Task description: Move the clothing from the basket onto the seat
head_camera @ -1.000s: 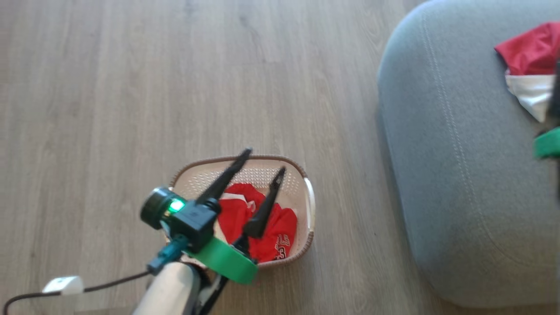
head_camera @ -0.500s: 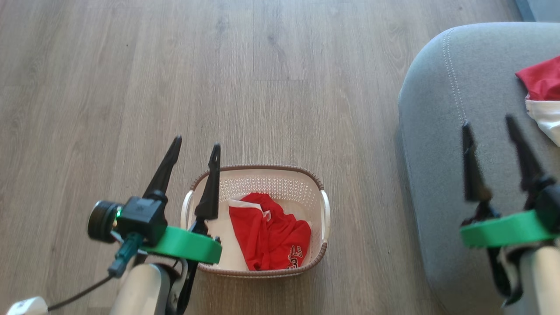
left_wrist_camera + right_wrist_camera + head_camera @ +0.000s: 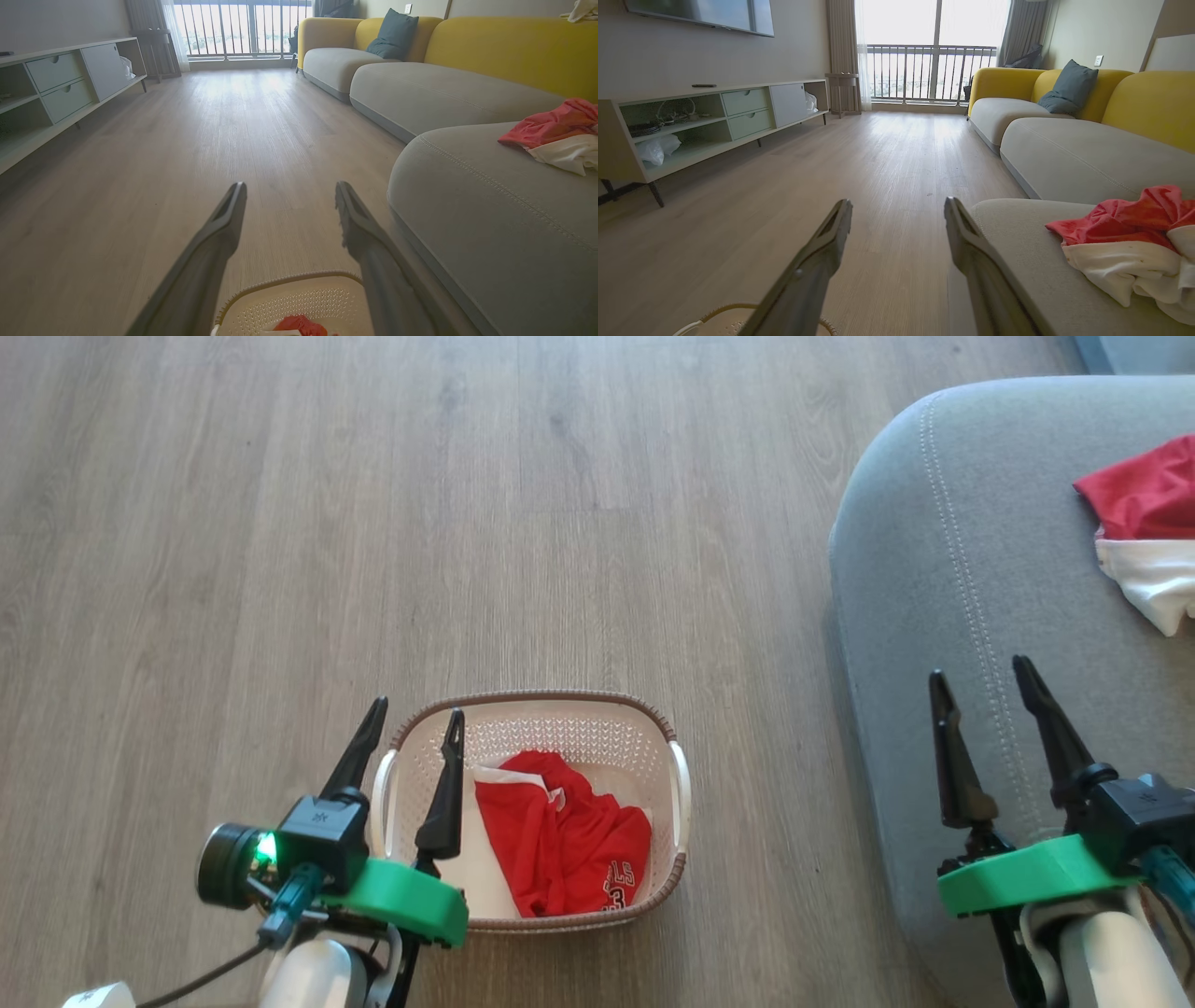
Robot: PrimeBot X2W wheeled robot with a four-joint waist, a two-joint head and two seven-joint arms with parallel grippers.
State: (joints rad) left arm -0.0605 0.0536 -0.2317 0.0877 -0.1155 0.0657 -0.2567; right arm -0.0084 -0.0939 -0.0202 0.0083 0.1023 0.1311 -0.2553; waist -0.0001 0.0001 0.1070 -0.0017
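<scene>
The wood floor (image 3: 560, 523) is flat, and the basket (image 3: 532, 700) sits on it near the big grey seat (image 3: 934, 569). One piece of clothing, a red and white top (image 3: 1144, 541), already lies on the seat. The red shorts (image 3: 560, 845) lie crumpled inside the basket, so the job looks half done.

The left fingers (image 3: 446, 784) are spread wide and hold nothing. They hang over the left edge of the basket, one above the handle side and one above the inside. The right fingers (image 3: 952, 765) are spread wide too, and empty, over the front of the seat.

The step now is most likely picking up the shorts, and the left fingers are the closer pair. They should slide a bit to the right first, so both tips are over red cloth and not over the rim. Then they should go straight down onto a raised fold and take a good deep bite — a thin pinch may slip.

The basket looks light, so it could tip or come up with the cloth. A slow lift helps, high enough for the shorts to clear the rim before they swing over to the seat.
</scene>
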